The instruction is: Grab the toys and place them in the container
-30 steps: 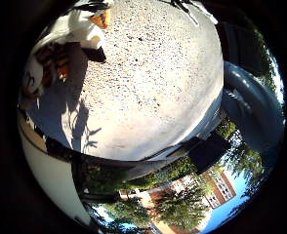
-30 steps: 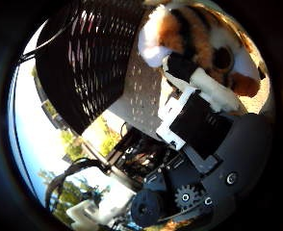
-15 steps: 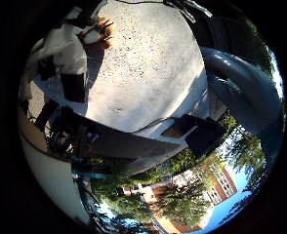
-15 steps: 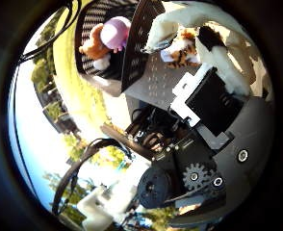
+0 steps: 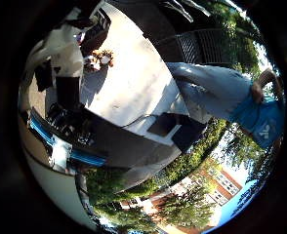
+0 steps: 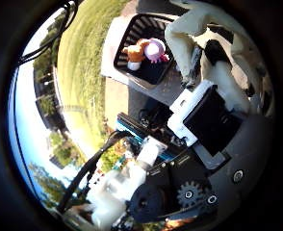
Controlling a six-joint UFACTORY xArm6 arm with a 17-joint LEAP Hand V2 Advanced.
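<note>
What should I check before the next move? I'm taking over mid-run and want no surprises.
1. Container in sight with its top open: ok.
2. Pink and orange toy lies inside the container: ok.
3. Orange and white toy held by the hand rather than lying on the table: not ok, lying on the table.
4. Person away from the table: not ok, standing right beside it.

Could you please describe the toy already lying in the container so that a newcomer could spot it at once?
Find the dark slatted container standing on the pale table. Inside it lies a plush toy, the only thing in there, with an orange-brown body and a pink-purple head.
</note>
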